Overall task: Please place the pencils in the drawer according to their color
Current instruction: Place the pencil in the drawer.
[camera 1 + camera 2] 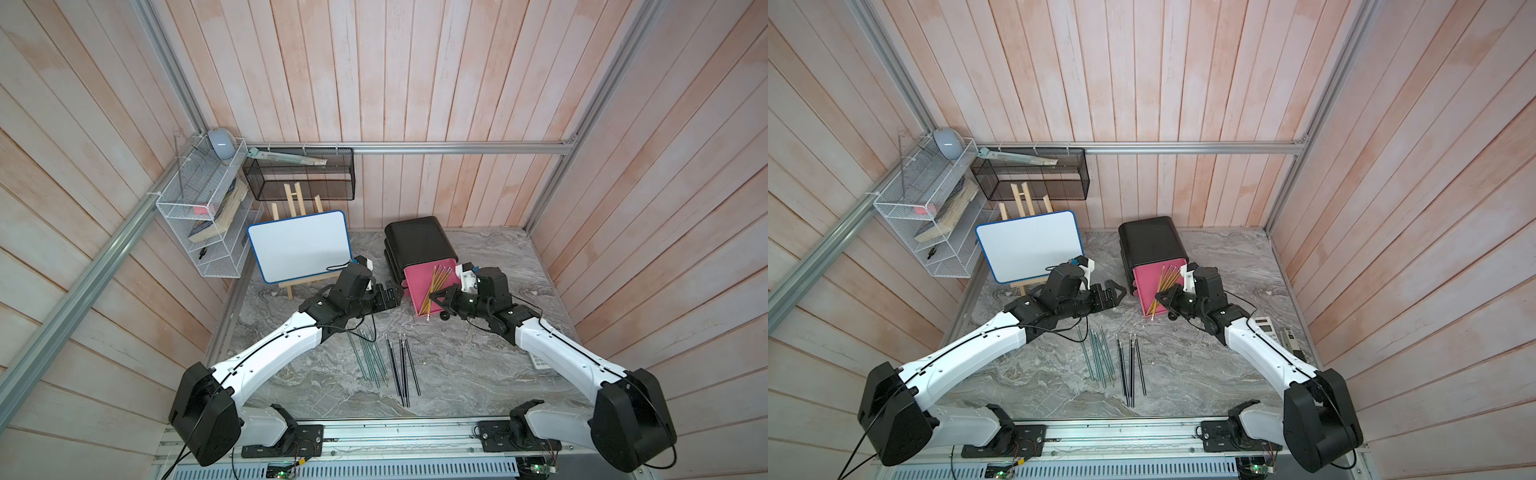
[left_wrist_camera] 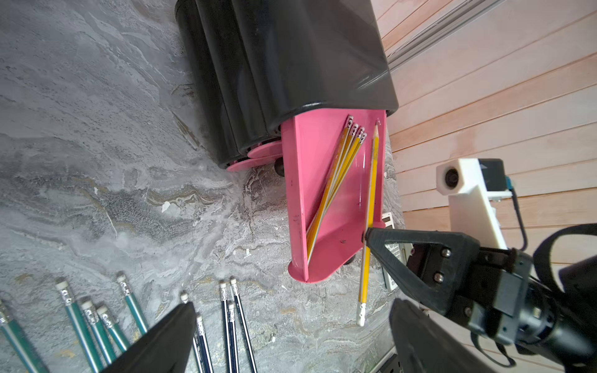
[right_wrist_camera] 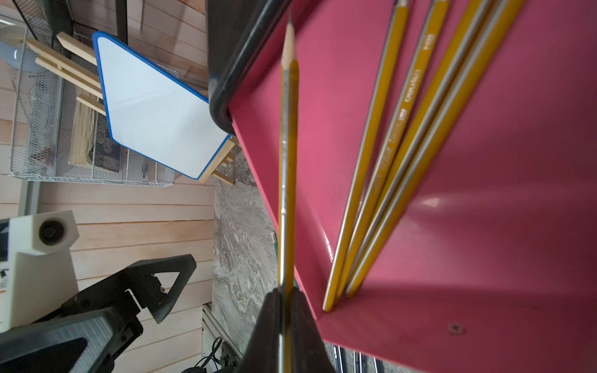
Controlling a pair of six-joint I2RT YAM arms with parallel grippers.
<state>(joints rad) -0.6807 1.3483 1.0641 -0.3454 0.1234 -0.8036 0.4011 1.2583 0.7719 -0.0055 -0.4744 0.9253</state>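
The black drawer (image 1: pixel 419 245) has its top pink tray (image 1: pixel 411 286) pulled out, with several yellow pencils (image 1: pixel 439 277) lying slanted inside. My right gripper (image 1: pixel 434 297) is shut on one more yellow pencil (image 3: pixel 288 145). That pencil runs along the tray's side wall (image 2: pixel 381 168), point toward the cabinet and eraser end past the tray's front. My left gripper (image 2: pixel 290 310) hangs open and empty left of the tray, above the table. Teal pencils (image 1: pixel 1100 357) and black pencils (image 1: pixel 1131 365) lie in two loose groups on the marble in front.
A whiteboard on a wooden easel (image 1: pixel 301 245) stands left of the drawer. A white wire rack (image 1: pixel 203 208) and a black mesh basket (image 1: pixel 299 174) hang on the back-left walls. A calculator (image 1: pixel 1264 326) and a remote (image 1: pixel 1289 340) lie beside my right arm.
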